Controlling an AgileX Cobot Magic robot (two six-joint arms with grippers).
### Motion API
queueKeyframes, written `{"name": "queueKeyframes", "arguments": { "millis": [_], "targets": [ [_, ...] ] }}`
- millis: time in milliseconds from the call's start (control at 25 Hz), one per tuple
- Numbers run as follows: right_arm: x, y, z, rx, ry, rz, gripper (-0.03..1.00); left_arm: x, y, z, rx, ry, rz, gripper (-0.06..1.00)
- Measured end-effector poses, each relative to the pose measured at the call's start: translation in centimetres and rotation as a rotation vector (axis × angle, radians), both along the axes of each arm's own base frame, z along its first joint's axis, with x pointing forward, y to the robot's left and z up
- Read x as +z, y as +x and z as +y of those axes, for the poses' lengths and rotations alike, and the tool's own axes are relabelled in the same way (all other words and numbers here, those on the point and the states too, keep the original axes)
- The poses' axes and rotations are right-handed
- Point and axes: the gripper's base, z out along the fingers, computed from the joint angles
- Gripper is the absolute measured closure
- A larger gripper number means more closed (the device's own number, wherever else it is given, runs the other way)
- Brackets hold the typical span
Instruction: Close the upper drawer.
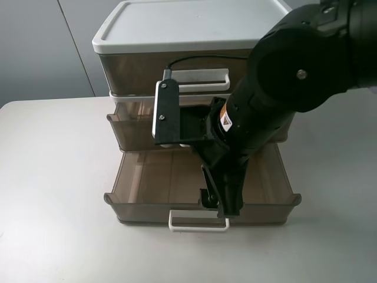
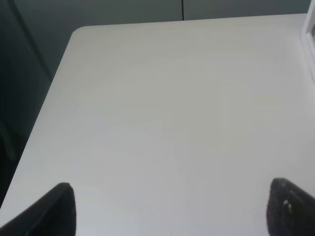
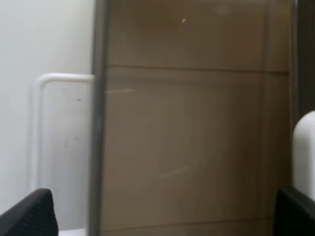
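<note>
Okay, I see a plain white table (image 1: 53, 177) with grey wall panels (image 1: 35, 47) behind its far edge. The three-tier drawer unit (image 1: 188, 23) sits at the middle of the far edge, with a white lid on top. The right arm (image 1: 306, 65) comes in from the far right corner and crosses the unit's front, blocking most of my view of the middle tier. The bottom drawer (image 1: 153, 177) is pulled well out toward the near edge, its white loop handle (image 1: 197, 227) facing me. The top drawer (image 1: 132, 73) is flush with the unit.

The right gripper (image 1: 219, 203) points down at the bottom drawer's front wall, jaws wide apart, one finger (image 3: 29, 216) on the handle side and the other over the drawer's inside. The left gripper (image 2: 172, 216) hangs over bare table near a corner, jaws also apart, gripping nothing.

The upper drawer (image 1: 132, 127) is the middle tier, smoky brown translucent, sticking out a little from the unit. Its handle is mostly hidden behind the wrist camera mount (image 1: 165, 112).
</note>
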Motion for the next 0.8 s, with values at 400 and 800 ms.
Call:
{"name": "queueKeyframes", "arguments": {
  "millis": [400,800],
  "targets": [
    [-0.5,1.6,-0.1,0.006,-0.022,-0.103,0.30,0.0,0.0,0.0,0.000,0.000,0.000,0.20],
    [-1.5,2.8,-0.1,-0.067,-0.051,-0.188,0.30,0.0,0.0,0.0,0.000,0.000,0.000,0.20]
  ]
}}
